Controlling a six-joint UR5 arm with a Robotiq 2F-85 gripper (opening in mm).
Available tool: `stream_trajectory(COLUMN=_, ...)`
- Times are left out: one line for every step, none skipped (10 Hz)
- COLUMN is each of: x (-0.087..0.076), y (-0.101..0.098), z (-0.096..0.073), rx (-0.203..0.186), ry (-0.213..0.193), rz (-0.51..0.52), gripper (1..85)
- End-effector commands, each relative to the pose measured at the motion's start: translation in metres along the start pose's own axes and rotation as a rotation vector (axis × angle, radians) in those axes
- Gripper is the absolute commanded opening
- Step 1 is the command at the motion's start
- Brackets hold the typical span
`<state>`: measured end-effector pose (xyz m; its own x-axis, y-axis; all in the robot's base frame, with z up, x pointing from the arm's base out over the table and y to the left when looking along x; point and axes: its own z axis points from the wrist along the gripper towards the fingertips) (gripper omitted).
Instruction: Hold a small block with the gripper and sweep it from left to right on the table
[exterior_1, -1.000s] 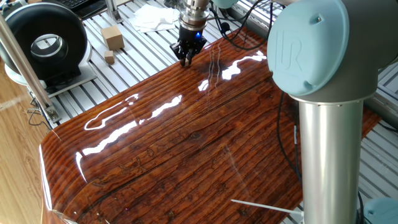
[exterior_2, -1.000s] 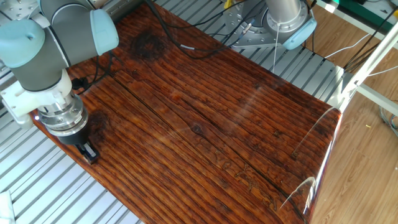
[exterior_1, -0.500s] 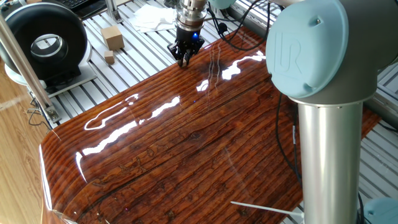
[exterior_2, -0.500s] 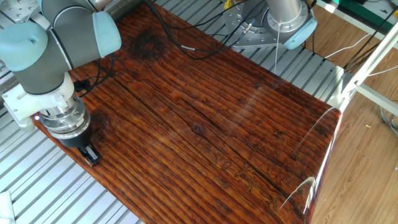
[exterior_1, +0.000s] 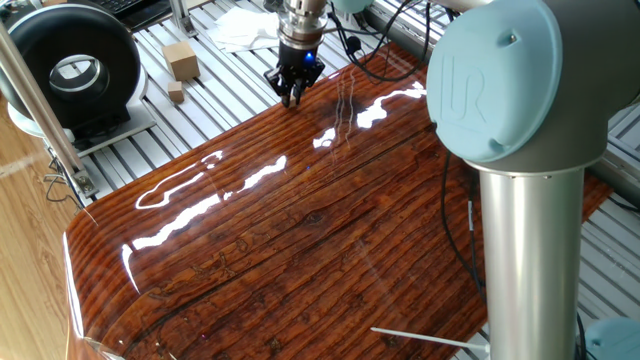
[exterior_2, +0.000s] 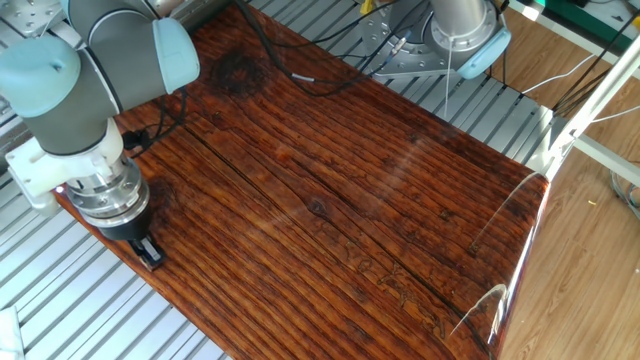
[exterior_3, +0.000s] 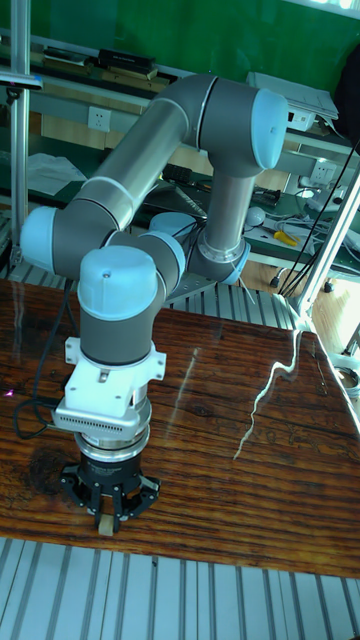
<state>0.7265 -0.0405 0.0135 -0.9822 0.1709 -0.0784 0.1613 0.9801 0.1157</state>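
In one fixed view, the claw (exterior_1: 291, 96) hangs from its silver wrist with a blue glow, tips down at the far edge of the glossy reddish-brown surface (exterior_1: 300, 240). Its black fingers are drawn close together, but what sits between them is too small to make out here. On the grey slatted base (exterior_1: 215, 90) beyond the board stand a bigger tan box-shaped block (exterior_1: 182, 60) and a smaller tan piece (exterior_1: 176, 93) just in front of it, near a black round device (exterior_1: 72, 68). A white cloth (exterior_1: 245, 28) lies further back.

In the other fixed view, the claw (exterior_2: 150, 253) points down at the very edge of the board, with its tips just inside the border between wood and slats. The block cannot be seen from this side.

In the tall fixed view, the claw (exterior_3: 105, 520) is closed around the small block (exterior_3: 104, 525), a light-tan cube pinched between the fingertips and resting at the near edge of the surface (exterior_3: 230, 420).
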Motion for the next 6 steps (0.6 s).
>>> stream_trajectory(x=0.000, y=-0.002, z=-0.002, rx=0.016, ry=0.000, rz=-0.005, gripper=1.0)
stream_trajectory(x=0.000, y=-0.003, z=0.000, rx=0.018, ry=-0.001, rz=-0.006, gripper=1.0)
stream_trajectory(x=0.000, y=-0.007, z=0.000, rx=0.030, ry=0.001, rz=-0.012, gripper=1.0)
stream_trajectory(x=0.005, y=-0.014, z=-0.001, rx=0.058, ry=0.024, rz=-0.058, gripper=1.0)
stream_trajectory(x=0.009, y=-0.018, z=-0.001, rx=0.073, ry=0.039, rz=-0.092, gripper=1.0)
stream_trajectory(x=0.008, y=-0.018, z=0.000, rx=0.072, ry=0.036, rz=-0.092, gripper=1.0)
